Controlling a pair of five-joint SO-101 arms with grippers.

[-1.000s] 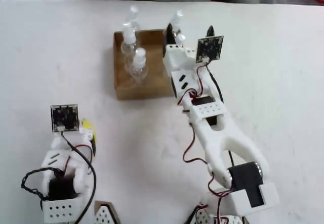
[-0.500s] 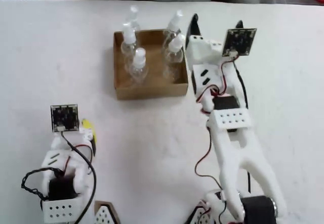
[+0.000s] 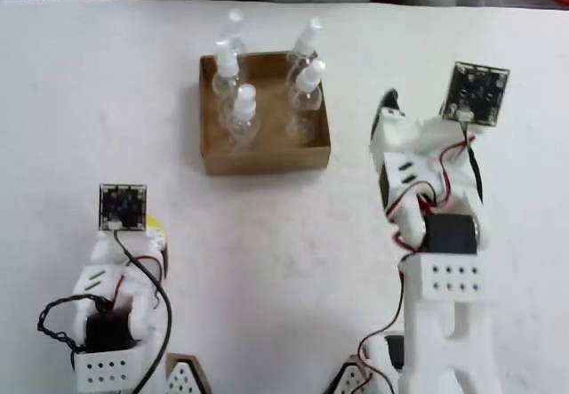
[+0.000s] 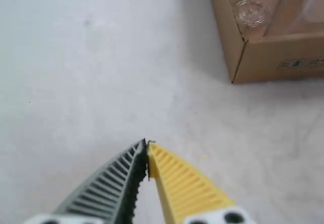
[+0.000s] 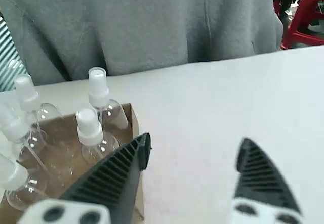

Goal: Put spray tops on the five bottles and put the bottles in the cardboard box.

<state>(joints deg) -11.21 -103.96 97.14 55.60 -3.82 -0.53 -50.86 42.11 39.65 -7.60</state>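
Starting nearest, the left pincer [image 4: 147, 145] sat low at the near side of the tabletop [image 3: 267, 252]. Its grey and yellow halves were pressed together on nothing, pointed toward the near corner of the cardboard box [image 3: 267, 158] but well apart from it. Across on the other side, the right pincer [image 5: 195, 143] hung wide apart and empty over bare tabletop, just off the box's right wall and aimed past it toward the far edge. Further out sat the box itself, and what a sight: five bottles [image 3: 240, 120] appeared to stand upright inside it, three along the left side and two along the right, each wearing one of the white spray tops [image 3: 241, 94]. By my reading the job looked as good as finished, so the danger was all in the tidying-up. Those bottles looked clear, light and tall, their tops standing well above the low walls. A careless sideways sweep from the open right pincer, so near that wall, could have nudged the box or clipped a top and toppled a bottle into its neighbours. Whether every top was fully seated could not be told from these views; a loose one might have come off with any knock.
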